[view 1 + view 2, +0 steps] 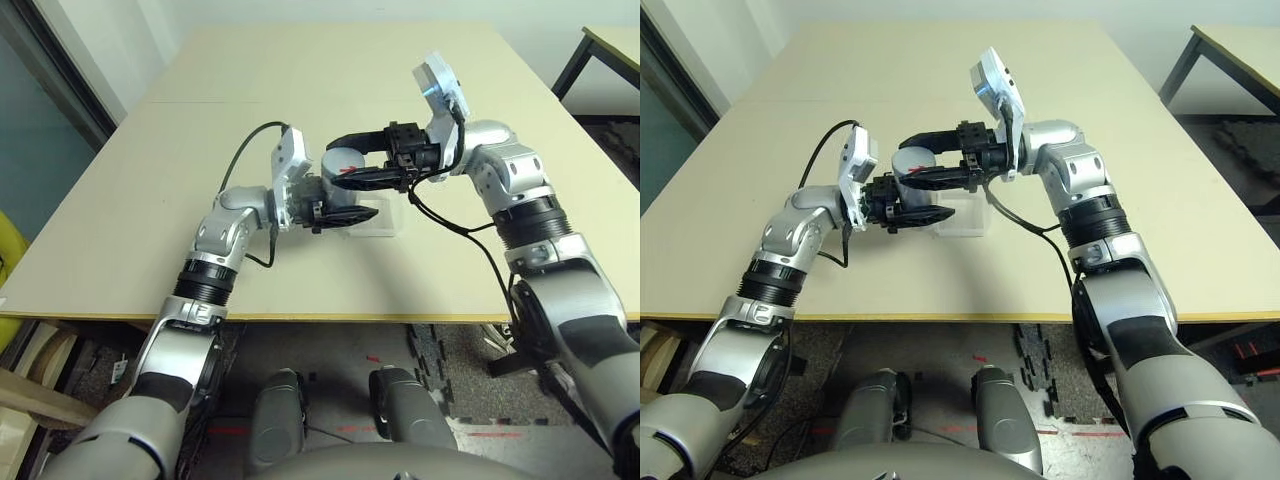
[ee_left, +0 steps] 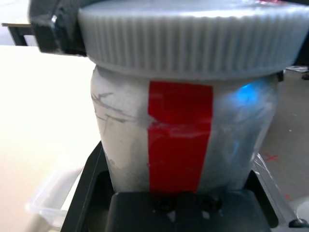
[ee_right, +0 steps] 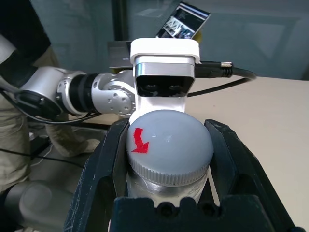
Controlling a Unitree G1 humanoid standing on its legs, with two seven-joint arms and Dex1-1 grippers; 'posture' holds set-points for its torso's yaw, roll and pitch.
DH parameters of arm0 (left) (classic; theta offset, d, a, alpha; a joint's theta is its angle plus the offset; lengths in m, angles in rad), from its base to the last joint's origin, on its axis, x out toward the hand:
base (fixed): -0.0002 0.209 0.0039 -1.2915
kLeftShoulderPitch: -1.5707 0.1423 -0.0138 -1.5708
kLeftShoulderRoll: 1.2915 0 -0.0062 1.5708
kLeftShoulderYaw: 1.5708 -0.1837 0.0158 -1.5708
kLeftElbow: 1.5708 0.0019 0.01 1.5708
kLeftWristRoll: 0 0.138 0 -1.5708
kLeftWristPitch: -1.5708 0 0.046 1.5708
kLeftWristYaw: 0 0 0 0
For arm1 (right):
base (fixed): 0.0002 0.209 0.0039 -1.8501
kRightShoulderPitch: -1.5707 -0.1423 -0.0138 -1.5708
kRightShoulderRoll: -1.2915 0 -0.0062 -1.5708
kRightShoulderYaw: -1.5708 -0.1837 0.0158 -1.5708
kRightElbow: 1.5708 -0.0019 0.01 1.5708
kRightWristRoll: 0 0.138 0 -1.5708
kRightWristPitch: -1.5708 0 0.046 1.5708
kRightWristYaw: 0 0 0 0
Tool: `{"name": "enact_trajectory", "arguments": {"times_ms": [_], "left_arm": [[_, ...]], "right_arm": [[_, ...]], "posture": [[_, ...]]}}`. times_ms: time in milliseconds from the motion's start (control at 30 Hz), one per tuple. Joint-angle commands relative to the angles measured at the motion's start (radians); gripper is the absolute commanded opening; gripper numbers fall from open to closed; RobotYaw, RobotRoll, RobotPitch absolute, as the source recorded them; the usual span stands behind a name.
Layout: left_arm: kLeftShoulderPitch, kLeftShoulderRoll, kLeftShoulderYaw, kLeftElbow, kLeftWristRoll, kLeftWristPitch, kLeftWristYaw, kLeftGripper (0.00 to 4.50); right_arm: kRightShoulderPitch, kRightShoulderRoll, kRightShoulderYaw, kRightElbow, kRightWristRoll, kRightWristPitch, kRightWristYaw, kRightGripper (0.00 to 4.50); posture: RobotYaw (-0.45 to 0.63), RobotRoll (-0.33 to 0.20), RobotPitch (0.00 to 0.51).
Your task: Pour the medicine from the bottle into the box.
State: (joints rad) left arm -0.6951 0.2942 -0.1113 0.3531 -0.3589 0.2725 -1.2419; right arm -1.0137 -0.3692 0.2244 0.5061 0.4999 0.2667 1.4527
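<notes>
The silvery-grey bottle [image 2: 183, 140] with a red stripe stands upright in the air, just above the clear box [image 1: 378, 226] on the table. My left gripper [image 1: 345, 200] is shut on the bottle's body from the left. Its ribbed grey cap [image 3: 169, 145], marked with a red arrow, is on the bottle. My right gripper [image 3: 170, 164] is shut on that cap from the right, one black finger [image 3: 104, 169] on each side. In the left wrist view a corner of the box [image 2: 48, 200] lies below the bottle. The medicine is hidden.
The tan table [image 1: 300, 70] stretches wide behind and to both sides of the box. A second table [image 1: 605, 45] stands at the far right. Someone in beige clothes [image 3: 12, 145] is at the edge of the right wrist view, beyond my left arm.
</notes>
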Motion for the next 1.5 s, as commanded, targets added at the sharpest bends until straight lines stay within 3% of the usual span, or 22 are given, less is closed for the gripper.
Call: {"name": "enact_trajectory", "arguments": {"times_ms": [33,133,167,567,1100,1500], "left_arm": [[-0.031,0.015,0.049,0.053,-0.020,0.066,0.057,2.70],[-0.027,0.016,0.046,0.046,-0.027,0.067,0.060,2.70],[-0.025,0.017,0.045,0.044,-0.028,0.067,0.061,2.70],[-0.032,0.006,0.039,0.071,-0.015,0.040,0.063,2.70],[-0.142,-0.027,-0.003,0.327,0.084,-0.181,0.009,2.70],[-0.192,-0.068,0.004,0.447,0.122,-0.264,-0.011,2.70]], "right_arm": [[-0.032,0.088,0.063,-0.047,0.008,-0.032,0.141,3.33],[-0.042,0.115,0.017,0.019,-0.017,-0.034,0.100,4.36],[-0.041,0.117,0.004,0.039,-0.024,-0.031,0.089,4.50],[-0.022,0.100,-0.068,0.125,-0.066,-0.001,0.042,4.50],[-0.044,0.090,-0.153,0.286,-0.138,-0.044,-0.051,4.50],[-0.057,0.099,-0.189,0.289,-0.136,-0.034,-0.078,4.50]], "posture": [[-0.18,0.000,0.061],[-0.18,0.000,0.061],[-0.18,0.000,0.061],[-0.20,0.000,0.058],[-0.21,0.000,0.044],[-0.22,0.000,0.038]]}}
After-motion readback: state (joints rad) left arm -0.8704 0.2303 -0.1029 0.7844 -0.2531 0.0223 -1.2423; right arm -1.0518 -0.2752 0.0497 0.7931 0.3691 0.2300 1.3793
